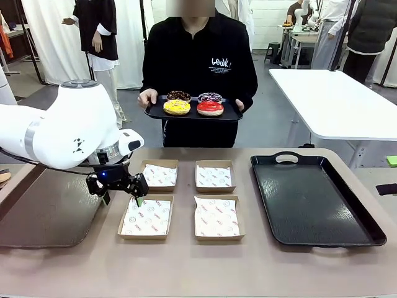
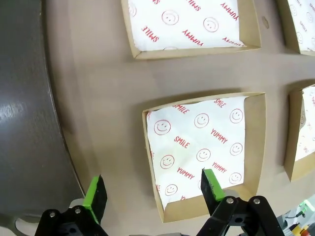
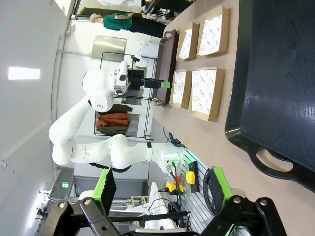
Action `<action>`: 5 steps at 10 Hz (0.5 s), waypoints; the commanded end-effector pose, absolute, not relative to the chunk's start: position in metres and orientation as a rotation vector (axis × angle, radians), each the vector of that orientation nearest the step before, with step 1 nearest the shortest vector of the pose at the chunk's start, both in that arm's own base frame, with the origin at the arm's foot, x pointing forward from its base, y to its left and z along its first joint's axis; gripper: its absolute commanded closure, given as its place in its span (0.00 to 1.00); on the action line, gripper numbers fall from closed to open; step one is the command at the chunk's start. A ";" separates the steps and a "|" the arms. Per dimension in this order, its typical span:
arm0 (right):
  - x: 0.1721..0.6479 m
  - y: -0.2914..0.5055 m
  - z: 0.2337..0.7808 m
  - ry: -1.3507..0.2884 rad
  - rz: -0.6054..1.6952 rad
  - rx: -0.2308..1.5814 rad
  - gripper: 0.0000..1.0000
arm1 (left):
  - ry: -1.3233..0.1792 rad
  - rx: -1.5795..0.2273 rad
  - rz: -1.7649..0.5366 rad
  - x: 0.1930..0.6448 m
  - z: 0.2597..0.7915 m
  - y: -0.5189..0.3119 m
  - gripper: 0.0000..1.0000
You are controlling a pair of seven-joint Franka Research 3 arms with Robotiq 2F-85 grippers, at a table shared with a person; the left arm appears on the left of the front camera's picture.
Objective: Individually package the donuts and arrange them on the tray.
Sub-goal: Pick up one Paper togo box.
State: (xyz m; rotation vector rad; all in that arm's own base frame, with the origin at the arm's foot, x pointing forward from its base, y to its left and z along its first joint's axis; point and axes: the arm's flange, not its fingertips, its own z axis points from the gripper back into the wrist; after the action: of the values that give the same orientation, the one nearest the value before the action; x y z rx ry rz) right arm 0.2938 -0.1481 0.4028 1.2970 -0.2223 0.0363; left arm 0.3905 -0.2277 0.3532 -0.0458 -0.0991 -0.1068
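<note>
The donuts (image 1: 177, 107) were not on the table (image 1: 186, 267) yet. All four sat on a small black tray (image 1: 231, 115) that a person (image 1: 198, 56) held up at the far side, well apart from either arm. The left claw (image 1: 121, 197) hung wide open, fingers down, over the left edge of the near-left box (image 1: 146, 218), with one pad above its paper and the other outside the wall. The right claw (image 3: 162, 187) was wide open too, near one handle of the big black tray (image 1: 322, 239). All four boxes looked empty, so I took it that fetching the first donut was the job in hand. To my eye it wanted a gentle pinch across the ring's sides, clear of the icing, then a level drop onto the middle of the paper. Too hard a squeeze would dent it, and a tilted release would leave it propped on the cardboard wall.
</note>
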 end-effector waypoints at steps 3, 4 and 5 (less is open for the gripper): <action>0.295 -0.147 0.402 -0.228 0.040 1.306 0.00 | -0.090 -0.003 -0.027 0.379 0.330 -0.239 0.00; 0.295 -0.147 0.402 -0.228 0.040 1.306 0.00 | -0.074 -0.006 -0.026 0.386 0.324 -0.239 0.00; 0.295 -0.147 0.402 -0.228 0.040 1.306 0.00 | -0.088 -0.023 -0.012 0.388 0.320 -0.238 0.00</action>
State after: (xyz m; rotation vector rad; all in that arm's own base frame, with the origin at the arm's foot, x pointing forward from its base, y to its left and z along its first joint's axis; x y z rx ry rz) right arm 0.2938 -0.1482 0.4028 1.2969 -0.2223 0.0362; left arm 0.3787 -0.2320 0.3247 -0.0249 -0.0593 -0.0431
